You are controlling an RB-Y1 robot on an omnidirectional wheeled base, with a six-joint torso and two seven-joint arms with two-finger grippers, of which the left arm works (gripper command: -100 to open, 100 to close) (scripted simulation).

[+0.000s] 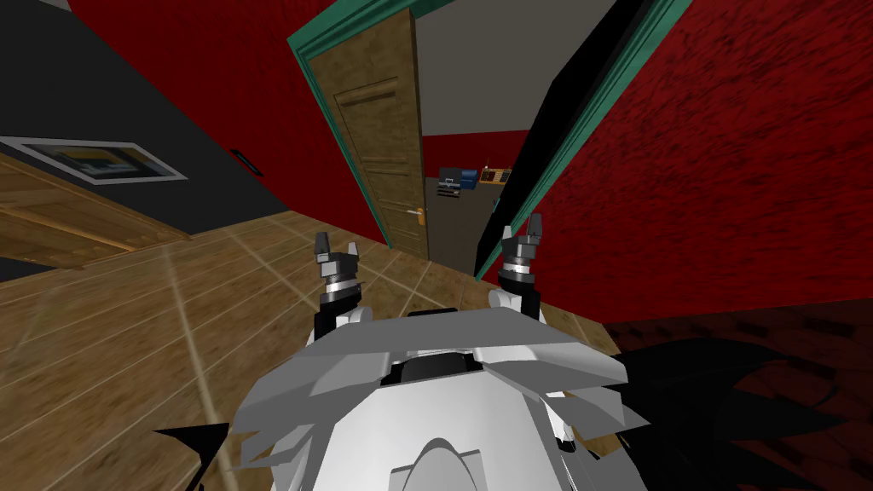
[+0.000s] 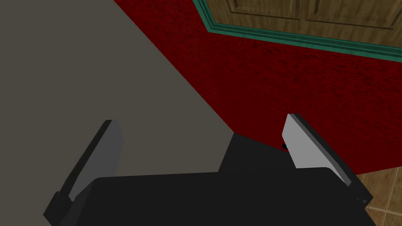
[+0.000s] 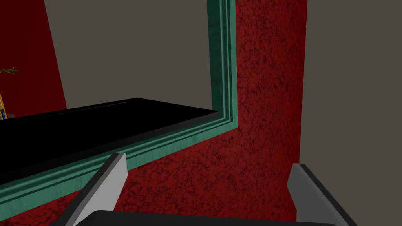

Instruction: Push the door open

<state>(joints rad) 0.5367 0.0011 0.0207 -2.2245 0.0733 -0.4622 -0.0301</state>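
A brown panelled door point(image 1: 379, 145) with a brass handle point(image 1: 419, 216) hangs in a green frame point(image 1: 588, 119) set in a red wall. It stands shut; a black leaf to its right is swung inward, leaving a gap that shows the room beyond. My left gripper point(image 1: 337, 249) is open, low and to the left of the door; its wrist view catches the door's panels point(image 2: 306, 13) and green frame point(image 2: 298, 39). My right gripper point(image 1: 522, 230) is open at the frame's right jamb; the green frame point(image 3: 222, 78) and red wall fill its wrist view.
Red walls point(image 1: 725, 170) flank the doorway. Furniture and small coloured items stand at the far end of the room beyond the gap. A framed picture point(image 1: 98, 162) hangs on the dark wall to the left. Tiled brown floor point(image 1: 170, 324) spreads to my left.
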